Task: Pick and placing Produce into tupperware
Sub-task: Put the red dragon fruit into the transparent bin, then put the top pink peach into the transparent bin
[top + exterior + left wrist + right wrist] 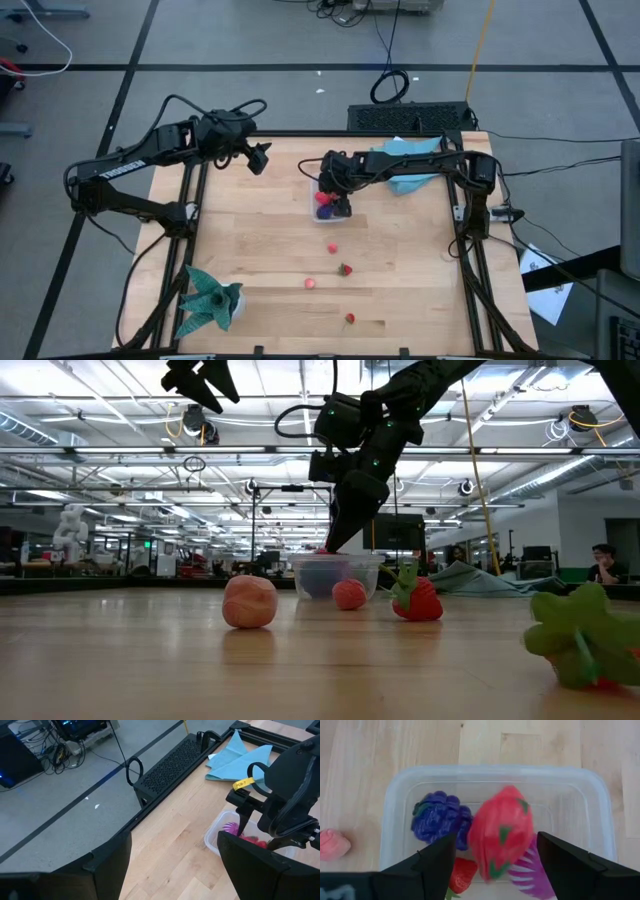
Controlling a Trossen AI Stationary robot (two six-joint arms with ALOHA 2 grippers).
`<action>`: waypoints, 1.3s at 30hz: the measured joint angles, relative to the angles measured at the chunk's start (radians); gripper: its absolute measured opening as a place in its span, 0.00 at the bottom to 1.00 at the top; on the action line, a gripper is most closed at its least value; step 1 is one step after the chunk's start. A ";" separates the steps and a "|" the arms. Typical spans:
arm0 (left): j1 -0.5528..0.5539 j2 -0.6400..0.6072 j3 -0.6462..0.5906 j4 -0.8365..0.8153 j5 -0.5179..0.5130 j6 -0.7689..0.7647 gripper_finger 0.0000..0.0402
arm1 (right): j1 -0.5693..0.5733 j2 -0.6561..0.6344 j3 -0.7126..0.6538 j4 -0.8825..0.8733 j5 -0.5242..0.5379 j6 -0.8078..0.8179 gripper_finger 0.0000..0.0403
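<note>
The clear tupperware (495, 771) stands on the wooden table at far centre (318, 192). My right gripper (496, 857) hangs over it, pointing steeply down, open. An oval red fruit (502, 832) shows blurred between and just past the fingertips, over the tub, with a gap on each side. Inside the tub lie a purple berry cluster (437, 817), a small strawberry (462, 874) and a pink-striped piece (532, 877). More produce lies on the table: a pink fruit (332, 248), a strawberry (345, 268), another pink fruit (310, 283). My left gripper (262, 157) waits open, high over the far left.
A teal-green potted plant stands at the near left corner, a light blue cloth (410, 165) at the far right. One strawberry (350, 319) sits near the front edge. A pink fruit (332, 844) lies just outside the tub. A black box (410, 117) stands beyond the far edge.
</note>
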 joint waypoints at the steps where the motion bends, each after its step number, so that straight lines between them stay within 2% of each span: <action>1: 0.000 0.000 0.000 0.000 0.000 0.000 0.74 | 0.000 0.000 0.000 0.002 0.001 -0.001 0.67; 8: 0.000 0.000 0.000 0.000 0.000 -0.001 0.74 | 0.001 -0.003 0.000 0.008 0.181 -0.056 0.67; 13: 0.000 0.000 0.000 -0.001 0.000 -0.001 0.74 | 0.015 -0.051 0.000 -0.002 0.287 -0.120 0.67; 18: 0.000 0.000 0.000 -0.001 0.002 -0.001 0.74 | 0.067 -0.176 0.000 0.009 0.317 -0.155 0.67; 24: -0.012 0.000 0.000 -0.001 0.005 -0.032 0.74 | 0.168 -0.387 0.000 -0.020 0.323 -0.100 0.67; 27: -0.036 0.000 0.000 -0.006 0.009 -0.056 0.74 | 0.224 -0.501 0.000 -0.077 0.340 -0.009 0.67; 32: -0.103 0.003 0.000 -0.006 0.050 -0.109 0.74 | 0.308 -0.657 0.000 -0.254 0.339 0.250 0.67; 39: -0.298 0.066 0.000 0.002 0.068 -0.228 0.74 | 0.427 -0.768 0.000 -0.463 0.335 0.448 0.67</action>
